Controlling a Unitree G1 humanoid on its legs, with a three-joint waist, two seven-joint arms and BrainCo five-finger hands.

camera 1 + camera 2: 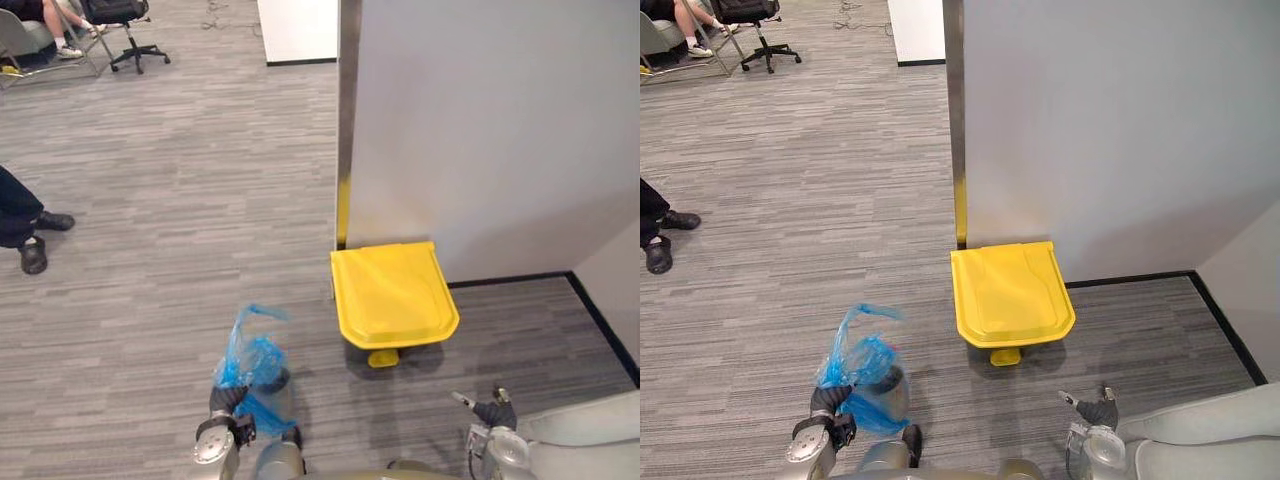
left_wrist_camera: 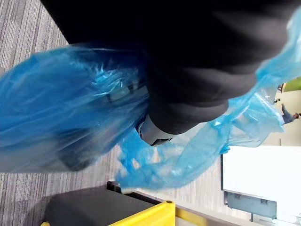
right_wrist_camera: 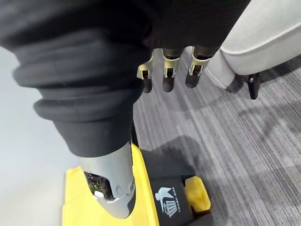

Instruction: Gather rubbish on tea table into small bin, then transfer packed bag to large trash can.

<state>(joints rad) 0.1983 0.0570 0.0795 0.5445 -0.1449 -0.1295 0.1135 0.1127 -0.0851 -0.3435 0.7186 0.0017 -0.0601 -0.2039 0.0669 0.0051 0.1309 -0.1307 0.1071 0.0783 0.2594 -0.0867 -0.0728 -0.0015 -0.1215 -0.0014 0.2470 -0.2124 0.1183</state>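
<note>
My left hand (image 1: 228,398) is low at the left, shut on the neck of a crumpled blue plastic bag (image 1: 252,362) that hangs just above the carpet. In the left wrist view the blue bag (image 2: 56,108) wraps round the hand. A trash can with a yellow lid (image 1: 392,292), lid down, stands against the wall to the right of the bag, its yellow pedal (image 1: 382,358) facing me. My right hand (image 1: 493,411) hangs low at the right, in front of the can. Its fingers (image 3: 168,75) are relaxed and hold nothing.
A grey wall panel (image 1: 480,130) rises behind the can. A pale seat (image 1: 590,430) is at the lower right beside my right arm. A person's black shoes (image 1: 33,250) stand at the left edge. An office chair (image 1: 125,30) is far back left.
</note>
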